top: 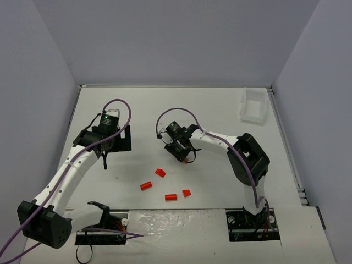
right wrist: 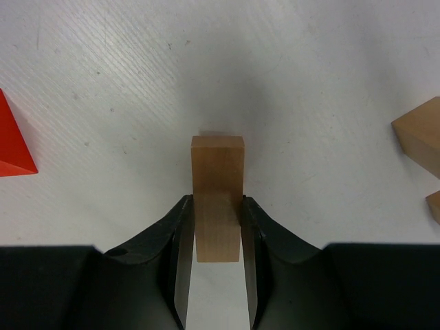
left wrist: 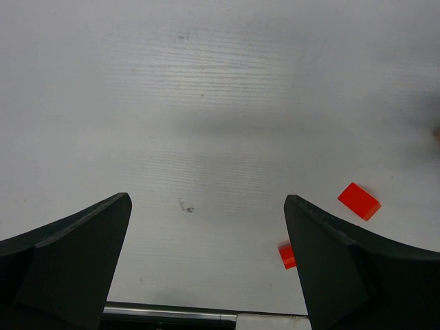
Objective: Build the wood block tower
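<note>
Your right jaws were clenched on the tan block (right wrist: 217, 165), its free end pointed down near the middle of the tabletop (top: 220, 110); I couldn't tell whether it touched. That looked like the base-setting step. More tan pieces (right wrist: 421, 134) lay near it, and four red pieces (top: 171, 197) sat scattered toward the near edge. Your left jaws hung released toward the left edge, grasping nothing. Next, I'd judge, you needed to stand that block squarely and let go cleanly. The white tray (top: 253, 118) in the far right corner showed nothing inside.
</note>
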You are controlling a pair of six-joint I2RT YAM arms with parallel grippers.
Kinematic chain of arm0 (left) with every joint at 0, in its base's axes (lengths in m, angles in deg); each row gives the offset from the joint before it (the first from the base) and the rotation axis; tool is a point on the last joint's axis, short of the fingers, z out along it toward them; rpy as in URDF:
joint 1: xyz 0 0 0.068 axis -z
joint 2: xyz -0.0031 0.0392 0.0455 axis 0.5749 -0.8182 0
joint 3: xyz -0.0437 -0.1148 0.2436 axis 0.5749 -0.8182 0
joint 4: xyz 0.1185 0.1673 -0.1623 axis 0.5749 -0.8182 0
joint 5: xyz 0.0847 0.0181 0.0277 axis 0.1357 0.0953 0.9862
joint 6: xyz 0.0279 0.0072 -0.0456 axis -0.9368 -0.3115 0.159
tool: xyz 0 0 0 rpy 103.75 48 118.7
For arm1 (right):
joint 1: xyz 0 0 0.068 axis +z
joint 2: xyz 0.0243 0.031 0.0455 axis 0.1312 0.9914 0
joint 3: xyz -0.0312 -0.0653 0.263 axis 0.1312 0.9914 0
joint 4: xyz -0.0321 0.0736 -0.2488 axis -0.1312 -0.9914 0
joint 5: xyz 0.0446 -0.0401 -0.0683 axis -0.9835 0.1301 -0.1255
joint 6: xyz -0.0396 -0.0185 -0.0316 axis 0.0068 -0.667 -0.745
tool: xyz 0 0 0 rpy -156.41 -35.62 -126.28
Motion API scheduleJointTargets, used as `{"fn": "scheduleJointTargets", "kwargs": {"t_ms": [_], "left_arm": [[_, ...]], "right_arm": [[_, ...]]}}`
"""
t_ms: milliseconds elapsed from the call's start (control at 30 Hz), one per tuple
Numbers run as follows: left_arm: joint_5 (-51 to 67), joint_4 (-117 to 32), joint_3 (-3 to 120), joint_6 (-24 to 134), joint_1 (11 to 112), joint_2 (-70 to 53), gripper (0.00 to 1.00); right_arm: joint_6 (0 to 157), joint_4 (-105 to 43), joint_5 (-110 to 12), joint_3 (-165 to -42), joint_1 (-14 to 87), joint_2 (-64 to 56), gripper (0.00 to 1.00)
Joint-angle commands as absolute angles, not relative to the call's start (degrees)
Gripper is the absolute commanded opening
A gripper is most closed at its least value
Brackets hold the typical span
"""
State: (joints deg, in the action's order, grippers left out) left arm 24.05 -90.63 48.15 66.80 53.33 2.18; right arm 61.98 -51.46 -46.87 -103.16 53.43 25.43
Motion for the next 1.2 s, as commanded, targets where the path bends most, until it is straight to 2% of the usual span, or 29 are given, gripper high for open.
{"fn": "scheduleJointTargets", "kwargs": {"t_ms": [0, 233, 700, 1167], "left_arm": [[24.02, -87.86, 49.48, 64.83, 52.85, 2.59, 0.92], [22.60, -85.08, 48.50, 63.23, 52.85, 2.90, 0.92], [21.11, -78.64, 42.15, 60.02, 52.85, 5.22, 0.92], [22.86, -74.63, 38.75, 59.69, 52.85, 5.33, 0.92]], "right_arm": [[57.19, -57.66, -46.04, -109.60, 53.52, 21.74, 0.00], [42.95, -74.58, -49.65, -123.64, 47.80, 24.02, 0.00], [22.45, -75.25, -45.76, -130.44, 38.84, 24.89, 0.00], [17.73, -74.99, -48.06, -131.26, 38.16, 28.93, 0.03]]}}
